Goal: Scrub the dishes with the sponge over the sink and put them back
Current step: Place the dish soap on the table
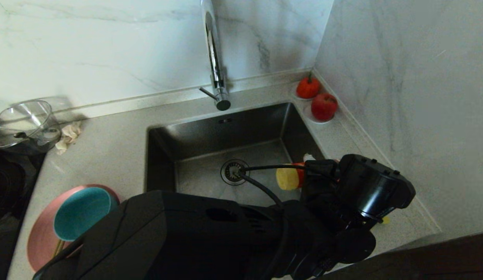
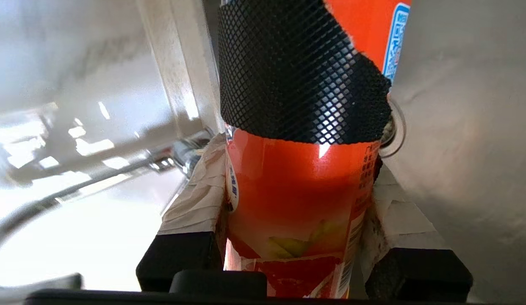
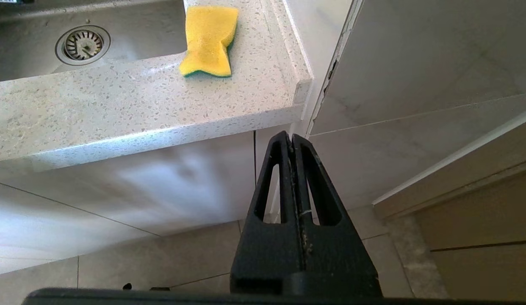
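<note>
Head view: the left arm, black and bulky, reaches across the foreground to the right rim of the deep square dark steel sink (image 1: 210, 134). Its left gripper (image 1: 303, 175) holds an orange bottle with a yellow end over the basin, near the round metal drain strainer (image 1: 234, 171). A tall chrome tap (image 1: 215, 58) stands behind the basin. On the speckled pale stone counter (image 1: 109, 147) to the left, the deep glossy teal bowl (image 1: 82, 212) sits inside the wide matte pink plate (image 1: 45, 233), with thin wooden sticks (image 1: 58, 247) poking out beneath. Both look untouched, so scrubbing seems not yet begun. Two red fruits on small white saucers (image 1: 316, 102) sit in the far corner; a clear glass jug (image 1: 21, 122) stands far left.

Left wrist view: padded fingers (image 2: 195, 203), wrapped in crinkled pale tape, clamp a smooth orange printed plastic bottle (image 2: 297, 203) from both sides. A black diamond-mesh sleeve (image 2: 297, 72) covers its upper part.

Right wrist view: the right gripper (image 3: 292, 142) hangs below the counter edge over a tiled floor, its slotted black fingers pressed together, holding nothing. The waisted yellow foam sponge (image 3: 209, 40), green scouring layer underneath, lies slightly bowed on the counter beside the sink, still to be picked up.
</note>
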